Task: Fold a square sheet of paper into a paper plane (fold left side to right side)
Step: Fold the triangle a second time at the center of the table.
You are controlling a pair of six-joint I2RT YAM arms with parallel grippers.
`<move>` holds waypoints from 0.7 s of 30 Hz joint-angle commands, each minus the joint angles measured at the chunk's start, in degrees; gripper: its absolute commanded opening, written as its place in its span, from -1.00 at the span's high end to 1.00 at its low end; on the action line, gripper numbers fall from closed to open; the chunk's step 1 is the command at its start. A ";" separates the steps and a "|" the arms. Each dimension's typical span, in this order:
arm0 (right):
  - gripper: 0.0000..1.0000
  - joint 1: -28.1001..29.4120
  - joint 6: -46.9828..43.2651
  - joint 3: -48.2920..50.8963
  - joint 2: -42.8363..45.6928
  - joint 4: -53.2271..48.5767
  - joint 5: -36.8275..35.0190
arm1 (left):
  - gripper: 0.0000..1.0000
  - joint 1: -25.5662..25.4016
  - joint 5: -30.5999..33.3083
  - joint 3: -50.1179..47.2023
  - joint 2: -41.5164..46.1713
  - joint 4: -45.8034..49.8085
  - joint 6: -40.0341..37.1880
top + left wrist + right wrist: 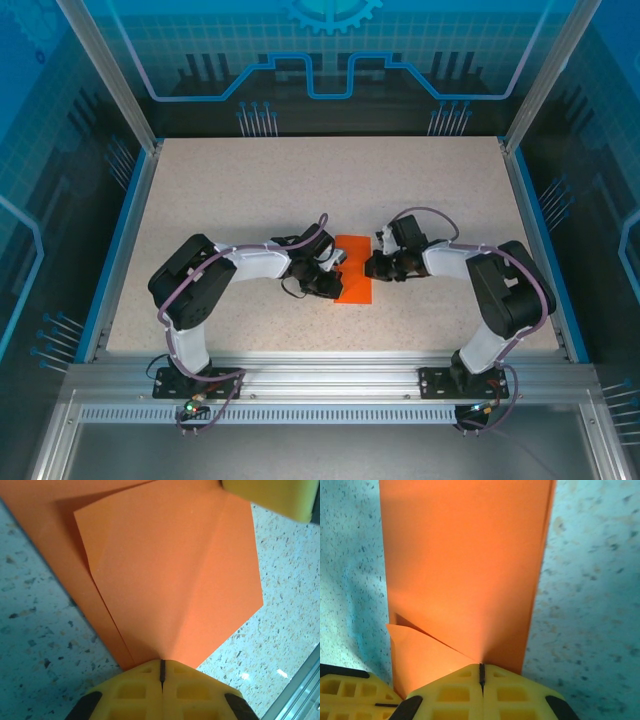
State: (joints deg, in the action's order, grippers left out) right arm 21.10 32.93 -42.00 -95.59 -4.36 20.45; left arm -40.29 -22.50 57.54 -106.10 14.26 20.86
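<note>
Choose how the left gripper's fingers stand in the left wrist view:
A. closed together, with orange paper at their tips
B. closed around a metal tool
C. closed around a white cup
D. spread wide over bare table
A: the left gripper has its yellow fingers meeting at a thin dark seam, and a raised flap of the orange sheet of paper runs right up to that seam.
</note>
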 commanded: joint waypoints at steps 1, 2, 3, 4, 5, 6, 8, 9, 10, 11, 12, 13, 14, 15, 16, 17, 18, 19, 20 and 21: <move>0.90 -3.16 -2.15 -0.36 -0.77 -2.41 -3.75 | 1.00 -0.53 3.34 -1.69 -2.29 5.63 -1.13; 0.90 -3.50 -2.37 -0.53 -0.80 -2.51 -3.75 | 1.00 -0.49 3.34 -1.68 -2.29 5.60 -1.10; 0.90 -4.07 -2.56 -0.63 -0.78 -2.64 -3.59 | 1.00 -0.57 3.34 -1.66 -2.18 5.60 -1.11; 0.90 -4.48 -2.72 -0.90 -0.68 -2.82 -3.36 | 1.00 -0.58 3.35 -1.62 -2.15 5.49 -1.10; 0.90 -4.71 -2.85 -1.21 -0.49 -3.06 -3.12 | 1.00 -0.58 3.43 -1.64 -2.04 5.47 -1.16; 0.90 -4.81 -3.02 -1.60 0.05 -3.46 -3.05 | 1.00 -0.68 3.43 -1.53 -1.96 5.45 -1.15; 0.90 -4.71 -2.72 -1.78 1.93 -4.11 -2.77 | 1.00 -0.75 3.52 -1.46 -1.78 5.32 -1.17; 0.90 -4.58 -2.38 -1.71 3.18 -4.28 -2.49 | 1.00 -0.83 3.56 -1.32 -1.66 5.29 -1.14; 0.90 -4.18 -1.89 -1.54 4.47 -4.42 -2.43 | 1.00 -0.86 3.63 -1.37 -1.58 5.27 -1.12; 0.89 -3.70 -1.37 -1.34 5.50 -4.39 -2.32 | 1.00 -0.93 3.67 -1.29 -1.56 5.19 -1.17; 0.89 -3.05 -0.76 -1.01 6.42 -4.26 -2.10 | 1.00 -0.93 3.69 -1.21 -1.56 5.25 -1.13; 0.89 -2.32 -0.02 -0.70 6.89 -3.71 -1.60 | 1.00 -1.06 3.70 -1.06 -1.67 5.26 -1.19; 0.89 -1.61 0.71 -0.45 7.08 -3.15 -0.88 | 1.00 -1.05 3.69 -1.01 -1.65 5.27 -1.20; 0.89 -0.67 1.66 -0.14 6.89 -2.21 0.09 | 1.00 -1.08 3.69 -0.96 -1.74 5.34 -1.22; 0.89 0.34 2.43 0.14 6.49 -1.13 1.07 | 1.00 -1.17 3.77 -0.85 -1.76 5.34 -1.21; 0.89 1.19 3.15 0.21 6.07 -0.32 1.49 | 1.00 -1.15 3.78 -0.77 -1.74 5.42 -1.19; 0.89 2.20 3.90 0.25 5.26 0.40 1.70 | 1.00 -1.17 3.78 -0.65 -1.85 5.50 -1.28; 0.89 2.90 4.30 0.24 4.64 1.10 1.91 | 1.00 -1.11 3.79 -0.63 -1.83 5.47 -1.35; 0.89 3.54 4.66 0.25 3.73 1.73 2.03 | 1.00 -1.16 3.76 -0.58 -1.87 5.54 -1.21; 0.89 4.04 5.01 0.09 2.84 2.30 2.25 | 1.00 -1.19 3.78 -0.50 -1.76 5.60 -1.27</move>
State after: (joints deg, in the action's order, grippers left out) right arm 23.51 35.59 -42.44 -90.39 -4.19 20.69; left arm -40.60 -22.02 57.71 -106.08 14.37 20.84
